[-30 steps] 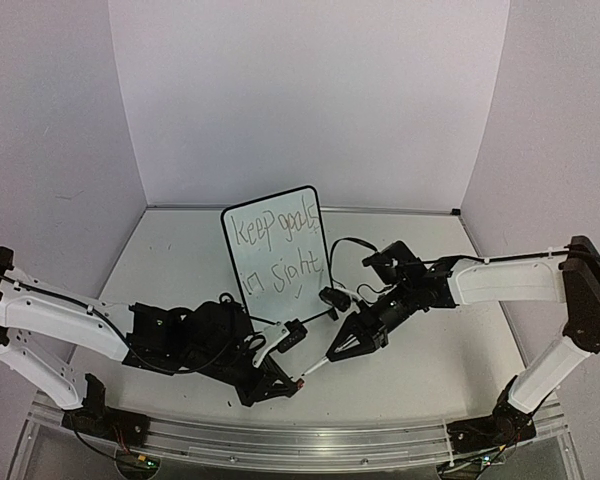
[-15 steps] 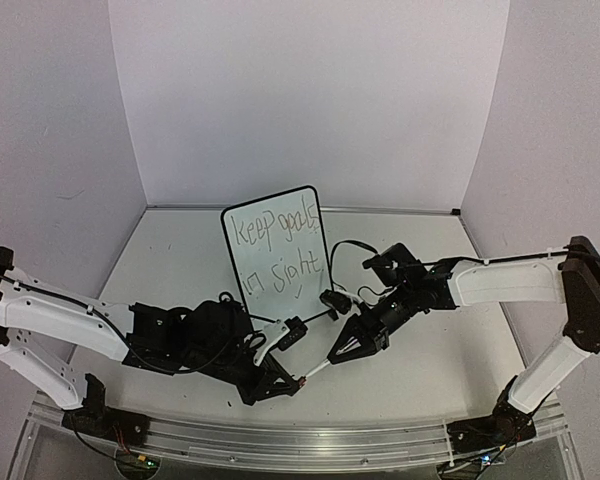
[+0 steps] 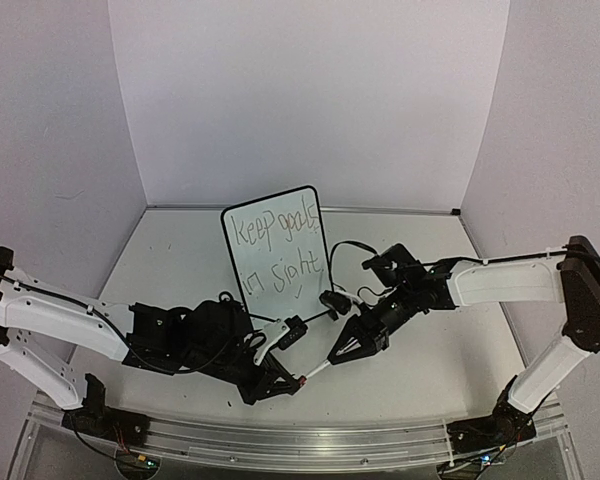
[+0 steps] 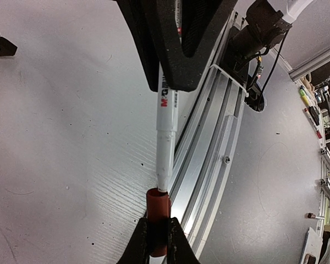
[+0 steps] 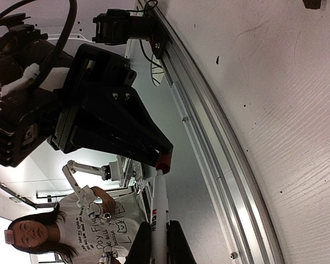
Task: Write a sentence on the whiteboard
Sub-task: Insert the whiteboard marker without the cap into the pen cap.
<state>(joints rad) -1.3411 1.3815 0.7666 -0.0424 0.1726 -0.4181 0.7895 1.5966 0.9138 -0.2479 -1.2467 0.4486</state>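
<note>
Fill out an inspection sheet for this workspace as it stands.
Surface: flat white table, a few dark specks.
Job's things: small white whiteboard with thin black frame stands upright mid-table; dark handwritten sentence "Keep goals in sight" on it, small tick below.
Clutter: nothing seen.
Grippers: left gripper shut on the red plastic cap; right gripper shut on the white marker, whose narrow end meets the cap.
Cables: black cable loops over the right wrist.
Surroundings: plain white walls, aluminium rail at the near edge, a person beyond it.
</note>
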